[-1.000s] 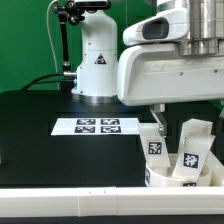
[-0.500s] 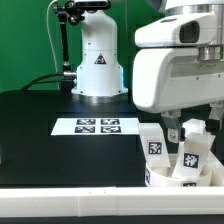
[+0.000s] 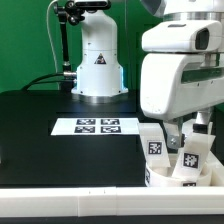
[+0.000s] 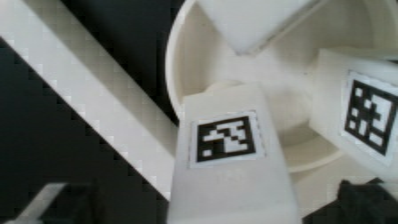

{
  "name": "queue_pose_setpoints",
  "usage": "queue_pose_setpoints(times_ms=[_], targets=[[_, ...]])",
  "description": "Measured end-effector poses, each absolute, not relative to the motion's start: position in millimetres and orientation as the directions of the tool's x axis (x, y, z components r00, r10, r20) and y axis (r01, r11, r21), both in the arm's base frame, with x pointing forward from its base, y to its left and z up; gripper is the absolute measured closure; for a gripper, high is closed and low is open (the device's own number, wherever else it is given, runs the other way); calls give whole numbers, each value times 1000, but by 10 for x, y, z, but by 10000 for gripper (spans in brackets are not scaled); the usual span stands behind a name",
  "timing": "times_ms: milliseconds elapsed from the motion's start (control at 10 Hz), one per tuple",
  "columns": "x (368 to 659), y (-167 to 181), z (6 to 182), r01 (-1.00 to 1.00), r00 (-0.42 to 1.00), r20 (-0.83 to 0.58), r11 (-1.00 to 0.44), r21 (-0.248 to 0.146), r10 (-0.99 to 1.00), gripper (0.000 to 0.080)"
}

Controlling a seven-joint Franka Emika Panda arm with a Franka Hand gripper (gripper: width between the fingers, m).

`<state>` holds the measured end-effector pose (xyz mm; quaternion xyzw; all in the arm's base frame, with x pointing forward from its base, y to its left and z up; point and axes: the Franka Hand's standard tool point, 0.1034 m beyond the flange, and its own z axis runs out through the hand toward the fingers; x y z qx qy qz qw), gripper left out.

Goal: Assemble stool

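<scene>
- Shifted further toward the exterior view's right since a second before, with the arm now clear of the marker board and hanging over the stool parts.
- Hung low over the seat, the claw mostly hidden behind the wrist housing; it was spread wide.
- Sat at the near right corner of the black surface, just behind the white rail: the seat, with legs standing in it.
- Stood upright in the seat, one leg with a tag facing the camera.
- Leaned tilted beside it, a second leg, also tagged, right under the claw.
- Filled the wrist view: a tagged leg lying across the seat's rim, another tag at the edge, and a third leg standing in the seat.
- Showed at the frame's edge there, two dark fingertips, blurred.
- Lay flat, well apart from the seat: the marker board.
</scene>
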<state>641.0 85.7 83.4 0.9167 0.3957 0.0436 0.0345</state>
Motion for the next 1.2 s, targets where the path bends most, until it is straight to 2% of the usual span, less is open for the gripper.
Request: queue_pose_setpoints(times_ms=[100,200,300,400,800,1200], targets=[[6409,847,830,721,684,52,-686,98,727,280],[6410,840,830,720,685,52,-687,97,726,280],[6411,835,830,719,686,52,-688,97,725,417],[6411,833,830,712,694,53,-695,97,718,462],[6413,823,830,607,788,67,-790,88,613,462],[6433,769,832,222,964,137,-973,60,228,461]])
